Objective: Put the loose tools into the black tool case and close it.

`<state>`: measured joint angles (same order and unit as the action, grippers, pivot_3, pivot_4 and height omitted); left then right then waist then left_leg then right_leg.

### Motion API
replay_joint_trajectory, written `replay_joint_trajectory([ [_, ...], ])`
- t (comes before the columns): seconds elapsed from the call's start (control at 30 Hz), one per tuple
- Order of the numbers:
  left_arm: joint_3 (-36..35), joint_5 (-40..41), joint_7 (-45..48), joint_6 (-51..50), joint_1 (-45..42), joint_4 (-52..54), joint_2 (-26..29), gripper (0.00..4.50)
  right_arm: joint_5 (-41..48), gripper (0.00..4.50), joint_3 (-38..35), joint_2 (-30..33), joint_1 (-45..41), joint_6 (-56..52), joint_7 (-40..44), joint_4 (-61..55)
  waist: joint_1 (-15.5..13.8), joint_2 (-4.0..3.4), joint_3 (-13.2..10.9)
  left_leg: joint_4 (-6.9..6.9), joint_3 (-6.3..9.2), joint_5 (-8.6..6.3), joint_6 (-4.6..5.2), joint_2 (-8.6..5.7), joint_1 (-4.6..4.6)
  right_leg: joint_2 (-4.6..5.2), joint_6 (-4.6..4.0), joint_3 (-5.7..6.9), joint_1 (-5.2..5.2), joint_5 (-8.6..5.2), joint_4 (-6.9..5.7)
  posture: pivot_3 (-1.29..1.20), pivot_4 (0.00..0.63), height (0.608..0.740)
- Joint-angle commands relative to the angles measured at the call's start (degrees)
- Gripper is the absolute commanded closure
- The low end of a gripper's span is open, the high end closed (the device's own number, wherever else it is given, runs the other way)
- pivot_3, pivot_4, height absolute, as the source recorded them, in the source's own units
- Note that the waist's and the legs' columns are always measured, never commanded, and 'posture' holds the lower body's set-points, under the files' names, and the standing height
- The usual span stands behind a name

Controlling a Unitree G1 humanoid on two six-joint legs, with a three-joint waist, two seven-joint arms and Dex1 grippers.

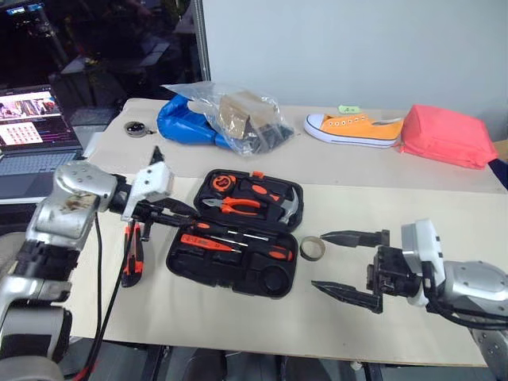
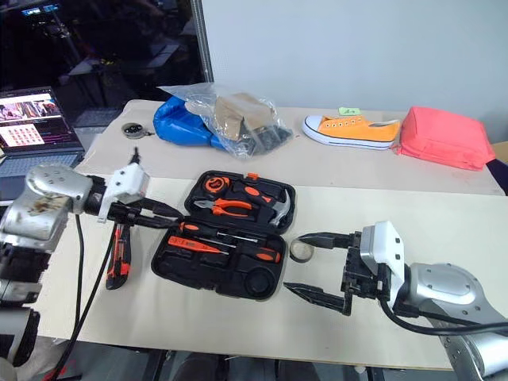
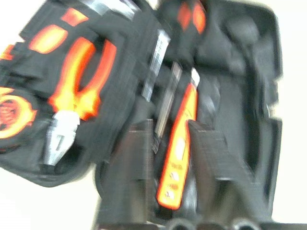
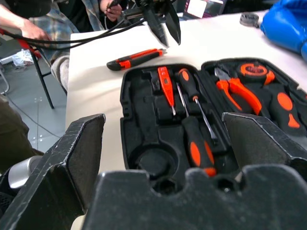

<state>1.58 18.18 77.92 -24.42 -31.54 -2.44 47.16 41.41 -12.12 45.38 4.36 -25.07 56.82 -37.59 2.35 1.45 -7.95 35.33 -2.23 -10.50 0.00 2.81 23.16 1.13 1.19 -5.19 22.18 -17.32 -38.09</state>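
The moulded black tool case [image 1: 238, 252] lay open at centre; left tool [image 1: 184, 210] pinched together, right tool [image 1: 349, 265] spread apart.

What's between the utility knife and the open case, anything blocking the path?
Nothing visible. The utility knife lies on the table just left of the open tool case, with bare tabletop between them. The left gripper, shut, hangs above the case's left edge, not on the table. The tape roll sits just right of the case.
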Motion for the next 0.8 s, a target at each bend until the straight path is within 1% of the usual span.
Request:
replay_joint_trajectory([
  [0.03, -1.83, 1.19, -9.1, -3.57, 6.4, 9.31, -3.33, 4.46, 0.02, 0.0, -0.45, -0.1, -1.33, 1.56, 0.24, -0.1, -0.07, 0.0, 0.0, 0.01, 0.03, 0.0, 0.0, -0.01, 0.01, 0.01, -0.01, -0.02, 0.0, 0.01, 0.0, 0.0, 0.15, 0.74],
  [0.17, 0.06, -1.84, -16.36, -2.71, 12.32, 12.41, -7.37, 4.46, -0.04, 0.0, -0.26, -0.27, -1.34, 1.43, -0.13, -0.36, -0.16, 0.01, 0.0, 0.01, 0.14, 0.0, 0.0, -0.07, 0.03, 0.01, -0.2, -0.03, 0.01, 0.13, 0.03, 0.0, 0.15, 0.74],
  [0.3, 0.55, -4.17, -21.72, -1.09, 15.94, 9.38, -10.0, 4.46, 0.13, 0.0, -0.8, -0.07, -0.85, 1.2, -0.45, -0.89, -0.18, 0.01, 0.0, 0.01, 0.18, 0.0, 0.0, -0.1, 0.0, 0.01, -0.3, -0.04, 0.0, 0.18, 0.01, 0.0, 0.15, 0.74],
  [0.4, 1.63, -5.82, -24.45, -0.37, 20.61, 8.44, -10.87, 4.46, 0.34, 0.0, -1.94, 0.32, 0.1, 0.99, -0.74, -1.45, -0.1, -0.01, 0.03, 0.01, 0.2, 0.0, 0.0, -0.1, -0.02, 0.0, -0.29, -0.07, -0.02, 0.18, 0.02, 0.0, 0.15, 0.74],
  [0.53, 3.59, -7.63, -27.32, 0.74, 23.34, 6.78, -12.09, 4.46, 0.69, 0.0, -2.48, 0.61, 0.8, 0.85, -1.03, -2.06, -0.11, -0.15, 0.25, 0.0, 0.2, -0.01, -0.01, -0.09, -0.16, 0.02, -0.28, -0.17, -0.13, 0.18, 0.02, 0.0, 0.15, 0.74],
  [0.6, 4.8, -8.32, -27.62, 1.45, 23.91, 6.11, -12.19, 4.46, 0.77, 0.0, -2.5, 0.71, 0.83, 0.79, -1.07, -2.17, -0.11, -0.21, 0.29, 0.0, 0.18, -0.01, -0.01, -0.1, -0.34, 0.03, -0.23, -0.2, -0.31, 0.17, 0.02, 0.0, 0.15, 0.74],
  [0.63, 5.21, -8.62, -27.75, 2.13, 24.18, 5.69, -12.25, 4.46, 0.78, 0.0, -2.42, 0.75, 0.73, 0.73, -1.08, -2.18, -0.1, -0.2, 0.29, 0.0, 0.18, -0.01, -0.01, -0.09, -0.48, 0.03, 0.01, -0.2, -0.45, 0.03, 0.02, 0.0, 0.15, 0.74],
  [0.67, 5.46, -8.82, -28.05, 2.87, 24.48, 5.39, -12.41, 4.46, 0.72, 0.0, -2.3, 0.74, 0.59, 0.79, -1.04, -2.1, -0.07, -0.14, 0.25, -0.01, 0.18, -0.01, -0.01, -0.09, -0.69, 0.03, 0.02, -0.2, -0.65, 0.02, 0.03, 0.0, 0.15, 0.74],
  [0.73, 4.46, -7.94, -28.96, 4.64, 24.79, 5.65, -13.47, 4.46, 0.71, 0.0, -1.96, 0.72, 0.13, 0.74, -1.03, -1.94, 0.04, -0.07, 0.26, -0.07, 0.16, -0.02, -0.02, -0.01, -1.16, 0.07, 0.02, -0.23, -1.13, -0.03, 0.1, 0.0, 0.15, 0.74],
  [0.8, 0.17, -3.79, -30.83, 4.7, 24.2, 8.74, -15.8, 4.46, 0.72, 0.0, -1.62, 0.7, -0.41, 0.85, -0.92, -1.77, 0.11, -0.17, 0.31, -0.09, 0.11, -0.02, -0.02, -0.01, -1.2, 0.18, 0.05, -0.3, -1.15, -0.02, 0.12, 0.0, 0.15, 0.74],
])
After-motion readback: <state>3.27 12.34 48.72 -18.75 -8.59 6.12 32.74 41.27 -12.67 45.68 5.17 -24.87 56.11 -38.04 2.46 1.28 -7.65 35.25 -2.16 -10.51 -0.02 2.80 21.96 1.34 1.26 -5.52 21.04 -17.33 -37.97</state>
